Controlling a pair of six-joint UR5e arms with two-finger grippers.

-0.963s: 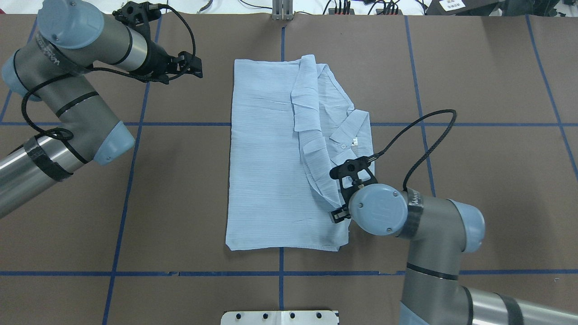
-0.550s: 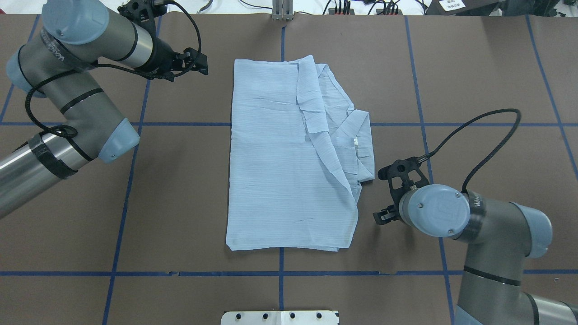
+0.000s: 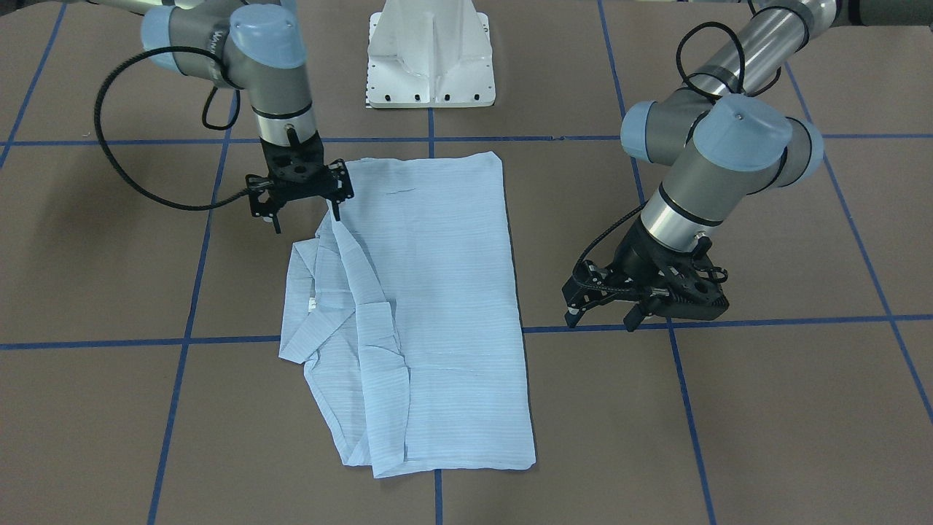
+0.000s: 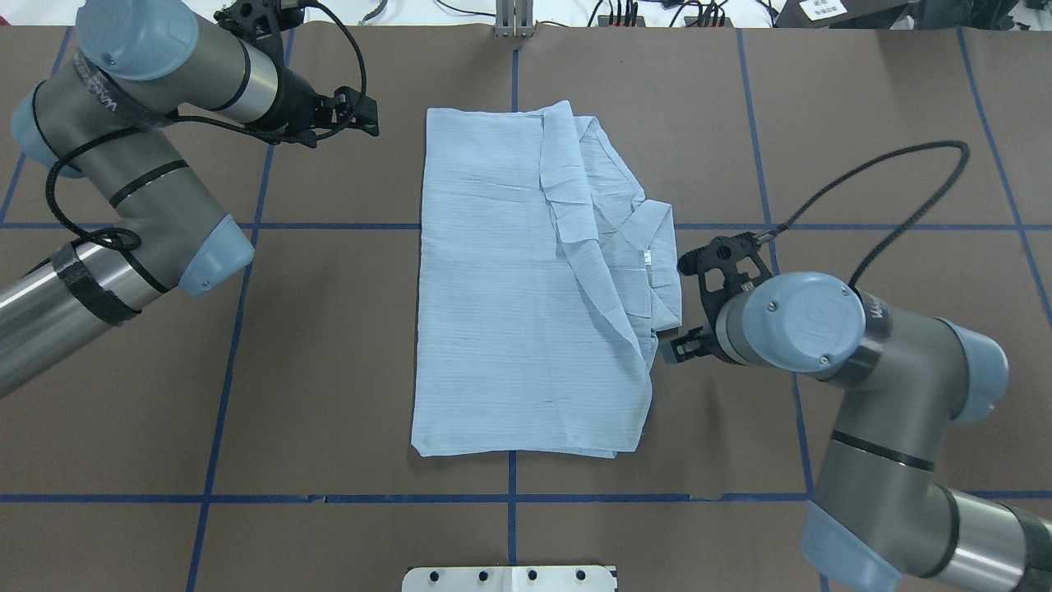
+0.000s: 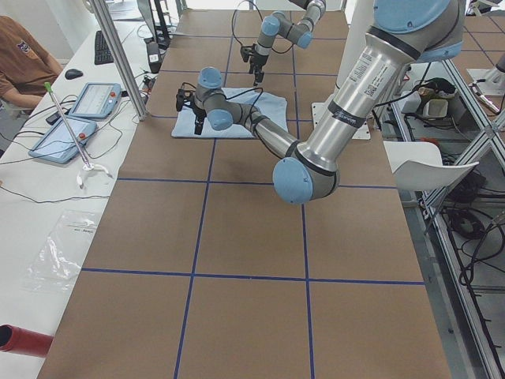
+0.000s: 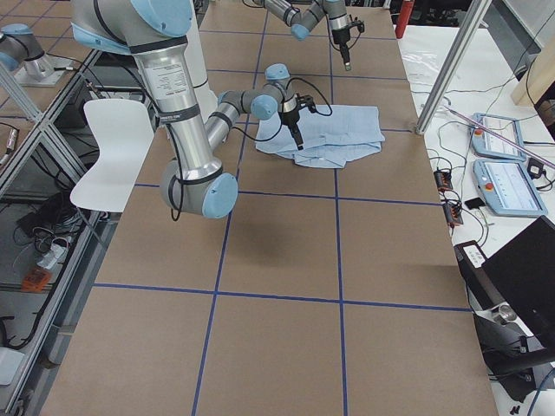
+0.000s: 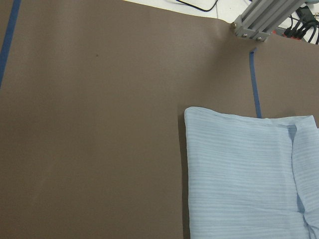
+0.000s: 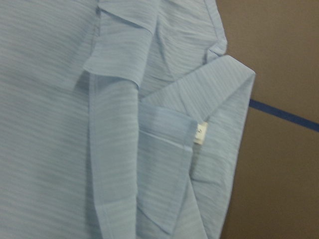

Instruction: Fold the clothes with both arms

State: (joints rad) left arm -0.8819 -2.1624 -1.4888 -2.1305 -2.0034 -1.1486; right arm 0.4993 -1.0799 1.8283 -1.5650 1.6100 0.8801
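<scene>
- I am finding the thin light-blue striped button-up shirt (image 4: 509,312) lying centred on the brown paper-covered table (image 4: 329,370), with its sides folded in to a long panel. I am judging the crosswise folds outstanding.
- The right gripper (image 3: 306,217) is hanging at the shirt's 3 o'clock edge, overhead view, jaws spread, gripping nothing.
- The left gripper (image 3: 605,317) is hovering at 10 o'clock, likewise released.
- The front-facing view is showing both jaw gaps; the front, top and right wrist views are resolving the white neck tag (image 8: 200,132).
</scene>
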